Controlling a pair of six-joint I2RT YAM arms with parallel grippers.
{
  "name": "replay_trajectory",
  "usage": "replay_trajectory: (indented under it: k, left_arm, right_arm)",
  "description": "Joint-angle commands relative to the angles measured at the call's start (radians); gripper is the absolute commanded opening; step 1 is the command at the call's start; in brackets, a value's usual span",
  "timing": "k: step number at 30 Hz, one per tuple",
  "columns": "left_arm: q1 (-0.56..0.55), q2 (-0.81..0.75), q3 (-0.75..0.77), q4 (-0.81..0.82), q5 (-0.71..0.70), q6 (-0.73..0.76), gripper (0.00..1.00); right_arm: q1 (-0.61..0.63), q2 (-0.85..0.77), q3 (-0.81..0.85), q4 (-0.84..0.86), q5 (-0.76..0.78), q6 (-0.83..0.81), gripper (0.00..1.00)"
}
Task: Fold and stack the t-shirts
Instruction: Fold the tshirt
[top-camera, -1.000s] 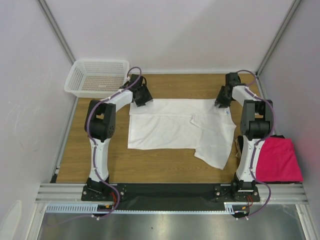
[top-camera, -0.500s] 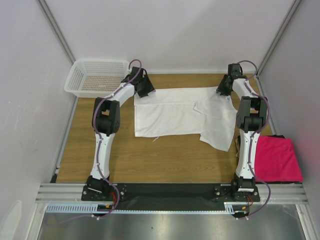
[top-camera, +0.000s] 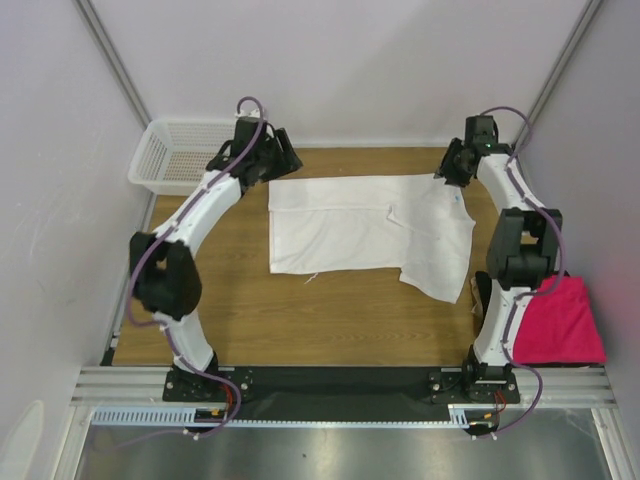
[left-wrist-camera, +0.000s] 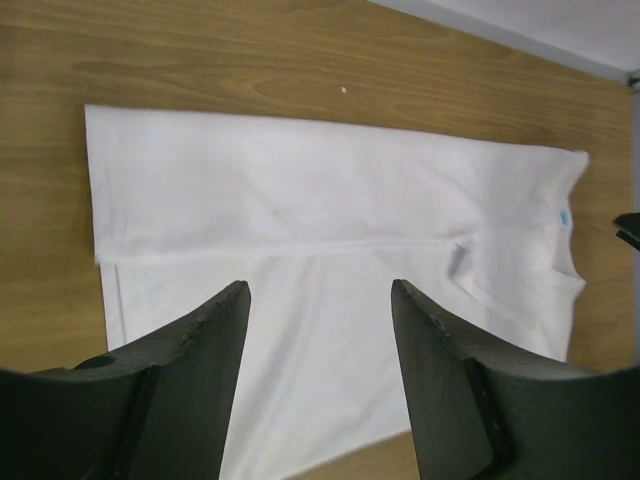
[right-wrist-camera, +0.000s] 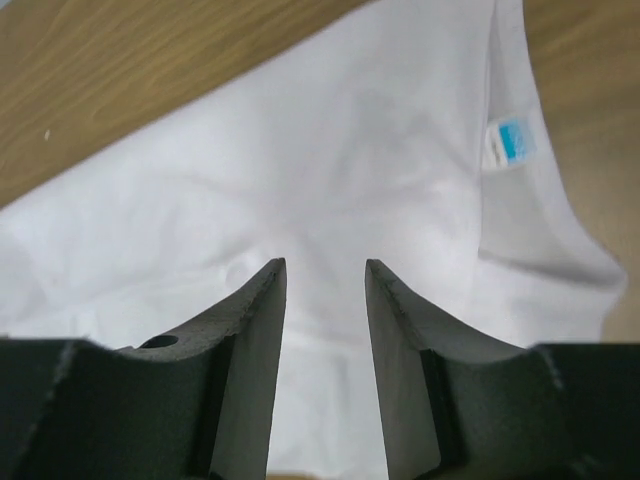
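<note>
T-shirt of plain white cloth (top-camera: 370, 225) laid flat, both claws open

Top view: the shirt is spread, partly folded, on the brown wooden table (top-camera: 300, 320). The left gripper (top-camera: 283, 163) is held over its far left corner, the right gripper (top-camera: 448, 172) over its far right corner. A folded magenta-pink cloth t-shirt (top-camera: 560, 322) is seen right of the right arm.

Left wrist view: the fingers are parted, with nothing between them.

Right wrist view: the jaws are parted and empty, near the small blue-white tag (right-wrist-camera: 512, 140).
</note>
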Motion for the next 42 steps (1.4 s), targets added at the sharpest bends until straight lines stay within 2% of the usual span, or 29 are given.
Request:
replay_trajectory:
  k: [1,3,6,9,14,21,30,42]
  left_arm:
    - [-0.019,-0.15,-0.24,-0.015,-0.047,-0.052,0.64]
    - [-0.019,-0.213,-0.38,0.034,-0.034,-0.081,0.63]
    - [-0.019,-0.249,-0.492,0.104,0.021,-0.119,0.6]
    - [-0.019,-0.249,-0.541,0.14,0.029,-0.133,0.59]
    - [-0.019,-0.188,-0.558,0.163,-0.015,-0.122,0.56]
    - [-0.002,-0.141,-0.58,0.2,-0.047,-0.102,0.53]
    - [0.036,-0.126,-0.604,0.236,-0.046,-0.079,0.52]
    - [0.071,-0.06,-0.578,0.259,-0.028,-0.063,0.49]
  right_arm:
    - [0.011,-0.184,-0.149,-0.012,0.036,0.013,0.43]
    - [0.01,-0.235,-0.276,-0.004,0.048,0.026,0.42]
    - [0.01,-0.305,-0.413,0.0,0.024,0.033,0.39]
    - [0.011,-0.346,-0.535,0.029,0.013,0.043,0.38]
    - [0.013,-0.357,-0.631,0.106,-0.01,0.066,0.37]
    - [0.077,-0.351,-0.622,0.131,-0.016,0.074,0.36]
    - [0.175,-0.269,-0.491,0.131,-0.032,0.082,0.37]
    - [0.209,-0.184,-0.468,0.126,-0.015,0.076,0.35]
